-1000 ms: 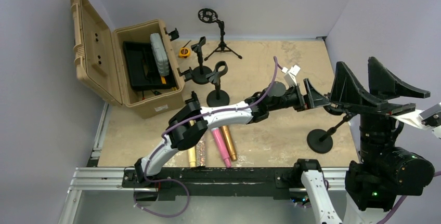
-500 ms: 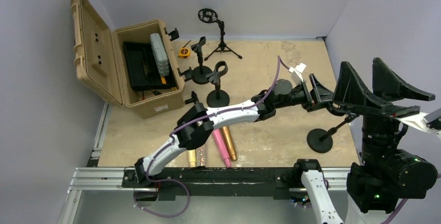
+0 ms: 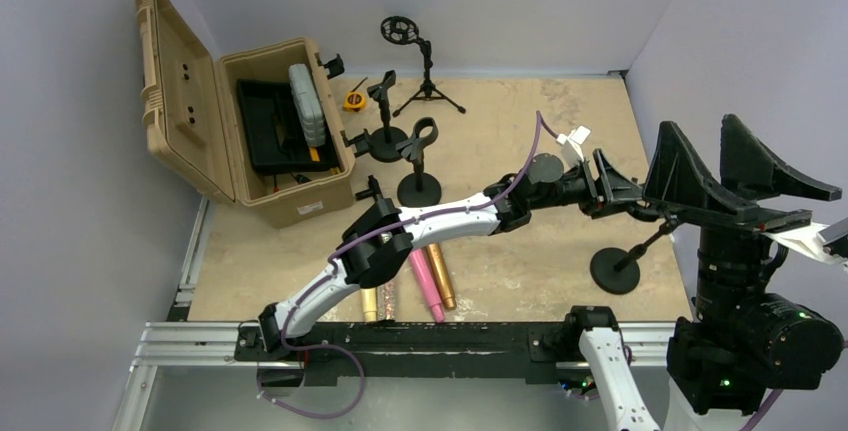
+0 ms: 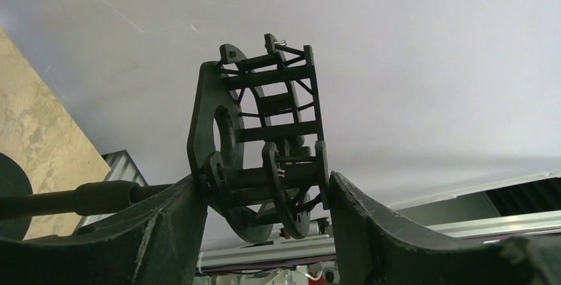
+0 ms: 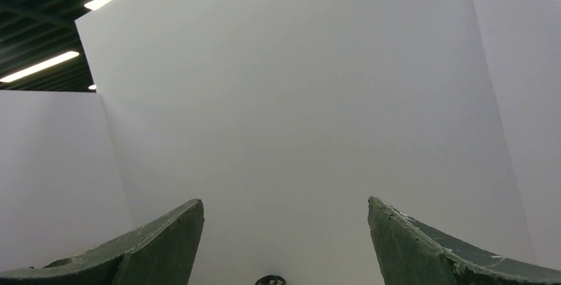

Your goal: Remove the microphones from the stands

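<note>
The stand has a round black base (image 3: 613,271) at the right and a rod leaning up to a black cage-like shock mount (image 4: 264,133). My left gripper (image 3: 620,191) reaches far right. In the left wrist view the left gripper (image 4: 264,182) has its jaws pressed against both sides of the mount's lower part. I see no microphone in the mount. Pink (image 3: 424,283) and gold (image 3: 440,276) microphones lie on the table near the front. My right gripper (image 3: 700,151) is raised high, open and empty, and hides the mount in the top view; the right wrist view (image 5: 284,200) shows only the wall.
An open tan case (image 3: 270,131) stands at the back left. Two short black stands (image 3: 418,166) (image 3: 385,121) and a tripod stand (image 3: 420,61) are behind the left arm. A yellow tape measure (image 3: 353,102) lies by the case. Another gold microphone (image 3: 370,301) lies at the front.
My left gripper has moved to the right and closer to the stand's top. My right gripper has shifted slightly to the right. The stand's base has not moved.
</note>
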`<state>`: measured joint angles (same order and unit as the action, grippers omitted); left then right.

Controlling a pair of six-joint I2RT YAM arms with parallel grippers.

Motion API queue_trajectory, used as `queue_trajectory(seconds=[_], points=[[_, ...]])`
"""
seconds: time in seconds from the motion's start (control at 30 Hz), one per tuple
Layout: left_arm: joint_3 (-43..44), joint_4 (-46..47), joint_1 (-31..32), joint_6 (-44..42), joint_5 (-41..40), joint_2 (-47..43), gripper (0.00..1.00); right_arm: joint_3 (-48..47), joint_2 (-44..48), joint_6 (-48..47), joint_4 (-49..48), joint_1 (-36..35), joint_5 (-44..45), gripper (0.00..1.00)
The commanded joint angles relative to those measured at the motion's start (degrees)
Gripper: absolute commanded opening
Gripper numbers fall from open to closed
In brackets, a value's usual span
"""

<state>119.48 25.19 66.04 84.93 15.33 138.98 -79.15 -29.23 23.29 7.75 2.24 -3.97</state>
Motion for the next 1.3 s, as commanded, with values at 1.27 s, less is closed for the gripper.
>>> queue_trajectory(seconds=[1.27], points=[[-48.5,9.9,-19.9,-5.9,7.8,-39.3,0.48,12.6,2.2,0.4,-3.1,-0.4,-2.8,0.92]])
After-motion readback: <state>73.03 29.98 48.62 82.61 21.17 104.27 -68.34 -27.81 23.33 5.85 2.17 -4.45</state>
